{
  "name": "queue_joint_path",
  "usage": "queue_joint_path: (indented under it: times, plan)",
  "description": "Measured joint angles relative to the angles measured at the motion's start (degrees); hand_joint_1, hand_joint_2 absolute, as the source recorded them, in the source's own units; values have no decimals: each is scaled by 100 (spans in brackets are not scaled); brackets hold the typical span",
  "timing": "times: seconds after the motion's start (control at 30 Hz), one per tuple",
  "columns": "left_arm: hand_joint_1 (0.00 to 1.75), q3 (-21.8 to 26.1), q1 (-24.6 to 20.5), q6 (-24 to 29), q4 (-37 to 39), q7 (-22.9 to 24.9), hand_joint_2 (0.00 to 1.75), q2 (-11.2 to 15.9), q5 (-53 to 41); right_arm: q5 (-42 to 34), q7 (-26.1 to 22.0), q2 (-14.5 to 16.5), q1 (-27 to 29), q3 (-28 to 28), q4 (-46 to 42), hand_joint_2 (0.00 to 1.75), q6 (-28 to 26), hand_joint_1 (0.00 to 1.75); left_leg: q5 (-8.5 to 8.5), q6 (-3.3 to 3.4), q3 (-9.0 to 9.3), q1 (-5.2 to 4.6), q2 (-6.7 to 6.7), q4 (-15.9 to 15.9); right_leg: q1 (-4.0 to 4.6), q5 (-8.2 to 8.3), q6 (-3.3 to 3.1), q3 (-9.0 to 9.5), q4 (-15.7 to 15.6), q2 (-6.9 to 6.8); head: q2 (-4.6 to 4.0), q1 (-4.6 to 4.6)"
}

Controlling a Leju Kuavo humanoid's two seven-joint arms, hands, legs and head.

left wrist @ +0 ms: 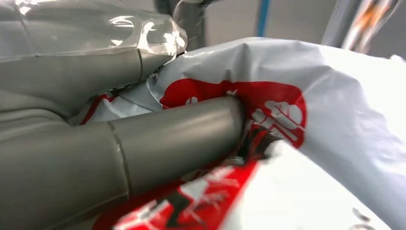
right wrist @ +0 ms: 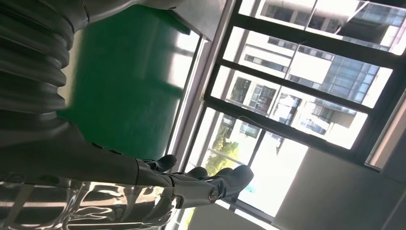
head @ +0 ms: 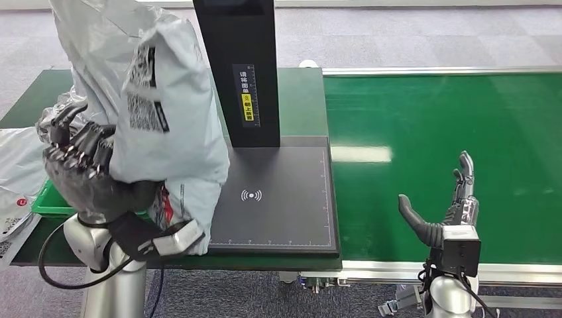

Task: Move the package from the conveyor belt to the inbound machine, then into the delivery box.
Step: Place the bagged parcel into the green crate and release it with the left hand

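Conveyor belt (head: 444,165), green, lies right of the inbound machine (head: 278,192), whose black scan plate carries a dark upright post. Package (head: 159,112), a grey poly bag with printed labels and red markings, hangs raised over the machine's left edge. Left hand (head: 83,175) grips the bag low down. Right hand (head: 444,205) over the belt's near edge, fingers spread, holding nothing.

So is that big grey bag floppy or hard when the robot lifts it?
Probably floppy: the package sags and creases around the left hand. Its glossy plastic looks slippery, so it might slide in the fingers. It seems fairly light, since one hand holds it up.
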Motion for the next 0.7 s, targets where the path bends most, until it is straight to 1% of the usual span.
queue_joint_path:
  times: [0.1,0.17,0.23,0.3,0.4,0.47,0.53,0.63,0.7]
  plan:
    - [175,203,-818,-16,1024,1411,0,179,-586,-9,14,0,-54,13,15,175,-20,0,12,-3,-1,2,3,0,0,14,-8,-1,2,2,0,1]
    - [175,283,-1344,-55,1773,2140,0,342,-840,-11,30,0,-94,19,31,175,-27,0,18,-6,-1,4,8,0,1,22,-11,-4,4,7,0,0]
    - [175,333,-1860,-203,2569,2881,0,508,-1220,-11,49,0,-131,20,46,175,-31,0,24,-8,-2,4,9,0,1,25,-10,-6,6,9,1,1]
    - [175,362,-2346,-351,3383,3490,0,670,-1549,-11,64,0,-162,21,52,175,-33,0,27,-9,-3,5,11,0,1,27,-11,-8,7,12,1,-1]
    - [175,377,-2959,-573,4521,4047,0,882,-1857,-13,89,0,-173,21,52,175,-37,0,27,-9,-3,6,14,0,6,29,-12,-10,8,17,0,1]
    - [175,376,-3248,-709,5071,4329,0,986,-1927,-14,107,0,-172,21,51,175,-37,0,27,-9,-4,5,15,1,8,29,-12,-11,8,19,0,1]
    - [175,374,-3470,-904,5466,4553,0,1075,-1945,-13,125,0,-169,22,48,175,-35,0,26,-9,-6,5,16,1,8,28,-12,-13,8,20,0,1]
    - [175,336,-3745,-1435,5971,4900,0,1214,-1966,-9,150,0,-168,26,40,175,-28,0,25,-10,-9,5,17,1,7,28,-12,-16,8,21,0,0]
    - [175,281,-3877,-1716,6222,5044,0,1304,-1968,-7,160,0,-168,29,38,175,-26,0,24,-11,-10,5,17,1,8,28,-12,-18,8,21,0,0]
